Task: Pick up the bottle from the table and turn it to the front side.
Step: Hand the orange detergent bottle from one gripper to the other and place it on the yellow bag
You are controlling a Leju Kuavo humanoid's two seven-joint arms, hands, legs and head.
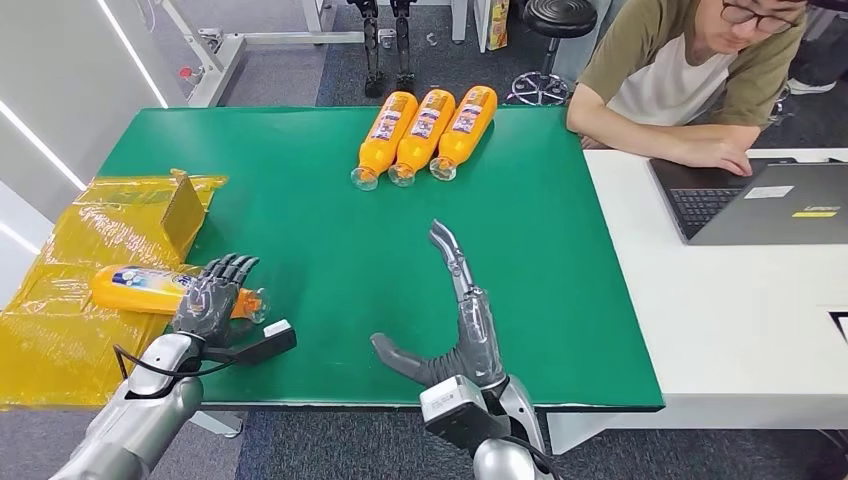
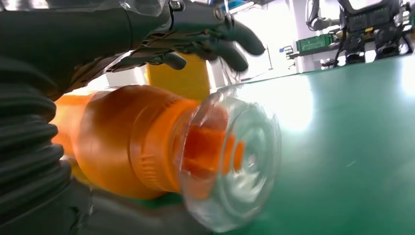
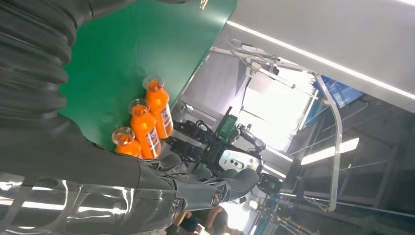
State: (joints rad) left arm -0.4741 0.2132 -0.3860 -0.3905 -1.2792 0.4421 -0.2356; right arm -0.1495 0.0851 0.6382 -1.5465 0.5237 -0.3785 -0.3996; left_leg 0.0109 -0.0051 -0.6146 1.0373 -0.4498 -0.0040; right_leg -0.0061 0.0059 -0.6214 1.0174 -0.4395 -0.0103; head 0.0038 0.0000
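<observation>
- The bottle [image 1: 140,289] lies on its side at the desk's left edge, body over the yellow wrap [image 1: 70,300], clear cap [image 2: 230,161] pointing onto the green mat [image 1: 330,260]
- The left hand [image 1: 212,297] lies over the bottle's neck end, fingers [image 2: 230,36] curved across the top; whether it truly grips the bottle I cannot tell
- The right hand [image 1: 455,320] hovers near the mat's front edge, released, holding nothing, fingers stretched forward and thumb out to the side
- Open green mat lies between the two hands and ahead of them, up to the far row
- Three bottles [image 1: 425,133] lie side by side near the far edge of the mat, touching or nearly so, caps toward the robot; they are well apart from both hands
- A folded cardboard flap [image 1: 183,210] stands up out of the wrap, just behind the left hand
- The wrap is crumpled and reaches the desk's left and front edges
- To the right, a white desk [image 1: 720,320] joins the mat; a laptop [image 1: 760,200] sits on it, well away from the right hand
- A person [image 1: 690,80] leans in at the far right corner, one forearm on the white desk beside the laptop
- A stool [image 1: 560,20] stands on the floor beyond the far edge
</observation>
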